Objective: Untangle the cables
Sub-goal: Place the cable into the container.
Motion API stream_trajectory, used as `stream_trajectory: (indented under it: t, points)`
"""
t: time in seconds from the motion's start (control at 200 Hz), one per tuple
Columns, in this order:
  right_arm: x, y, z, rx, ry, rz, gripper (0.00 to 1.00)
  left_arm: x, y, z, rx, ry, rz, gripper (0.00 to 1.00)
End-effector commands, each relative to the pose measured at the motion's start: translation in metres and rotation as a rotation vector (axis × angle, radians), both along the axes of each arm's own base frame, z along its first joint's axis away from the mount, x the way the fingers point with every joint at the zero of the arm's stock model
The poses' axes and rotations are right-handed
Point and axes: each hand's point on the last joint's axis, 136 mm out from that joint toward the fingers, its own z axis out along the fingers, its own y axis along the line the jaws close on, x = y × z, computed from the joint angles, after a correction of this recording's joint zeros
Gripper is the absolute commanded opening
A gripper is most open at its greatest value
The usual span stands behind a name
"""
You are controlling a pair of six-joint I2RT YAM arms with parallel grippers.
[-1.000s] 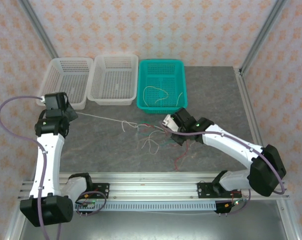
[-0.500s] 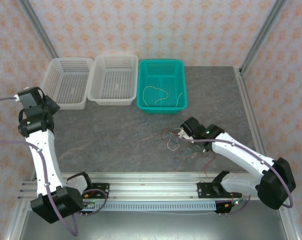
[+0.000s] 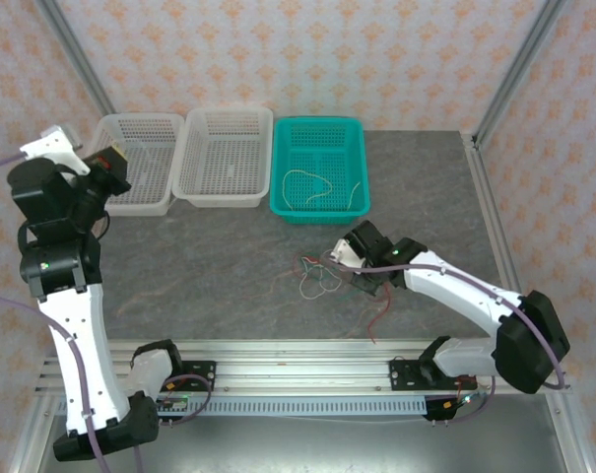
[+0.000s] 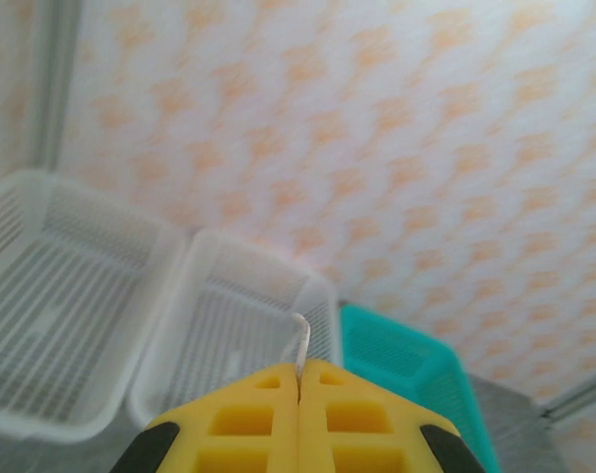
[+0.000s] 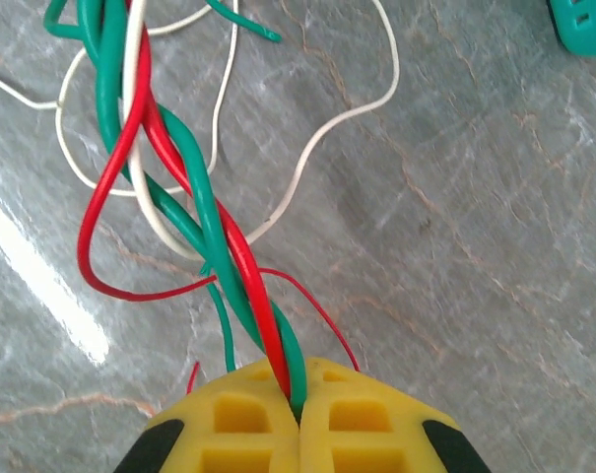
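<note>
Where the red, green and white cables (image 5: pixel 179 227) twist together, the bundle is held above the grey surface (image 3: pixel 209 276) near the green basket (image 3: pixel 317 121), loose ends fanning left. Right end effector (image 5: pixel 299 399) is clamped on the red and green strands. Left end effector (image 4: pixel 299 379) is raised beside the white baskets (image 3: pixel 229 111), jaws closed, pinching a white cable (image 4: pixel 300 345) end. Another white loop (image 3: pixel 312 185) sits inside the green basket.
</note>
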Motion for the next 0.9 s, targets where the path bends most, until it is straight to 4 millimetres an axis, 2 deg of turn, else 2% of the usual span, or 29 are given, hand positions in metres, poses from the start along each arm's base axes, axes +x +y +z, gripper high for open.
stream_trajectory:
  t: [0.0,0.08,0.15,0.29,0.43,0.52,0.53,0.626,0.656,0.666,0.696,0.796,0.896]
  points:
    - [0.011,0.019,0.011,0.082,-0.035,-0.008,0.00,-0.001,-0.026,0.058,-0.004,-0.136,-0.116,0.00]
    - [0.011,0.020,0.010,0.096,-0.036,-0.013,0.00,0.007,-0.044,0.094,0.010,-0.214,-0.181,0.00]
    - [0.011,0.021,0.010,0.108,-0.040,-0.016,0.00,0.022,-0.061,0.120,0.027,-0.277,-0.241,0.00]
    - [0.009,0.018,0.013,0.122,-0.050,-0.042,0.00,0.061,-0.108,0.149,0.061,-0.318,-0.383,0.00]
    - [0.008,0.012,0.020,0.138,-0.078,-0.074,0.00,0.107,-0.167,0.145,0.096,-0.290,-0.528,0.00]
    - [0.007,0.007,0.020,0.125,-0.090,-0.088,0.00,0.131,-0.193,0.140,0.110,-0.276,-0.572,0.00]
    - [0.007,0.006,0.026,0.136,-0.106,-0.091,0.00,0.134,-0.195,0.139,0.108,-0.272,-0.575,0.00]
    - [0.004,0.000,0.031,0.143,-0.130,-0.100,0.00,0.157,-0.207,0.130,0.082,-0.262,-0.594,0.00]
    - [0.003,-0.001,0.031,0.142,-0.132,-0.102,0.00,0.158,-0.209,0.133,0.070,-0.273,-0.599,0.00]
    - [0.003,-0.002,0.031,0.143,-0.134,-0.103,0.00,0.168,-0.211,0.124,0.065,-0.255,-0.602,0.00]
    - [0.002,-0.003,0.032,0.145,-0.138,-0.108,0.00,0.176,-0.215,0.118,0.054,-0.246,-0.610,0.00]
    - [-0.002,-0.006,0.029,0.146,-0.132,-0.114,0.00,0.191,-0.222,0.105,0.042,-0.223,-0.611,0.00]
    - [-0.005,-0.008,0.026,0.147,-0.118,-0.119,0.00,0.208,-0.228,0.083,0.045,-0.174,-0.604,0.00]
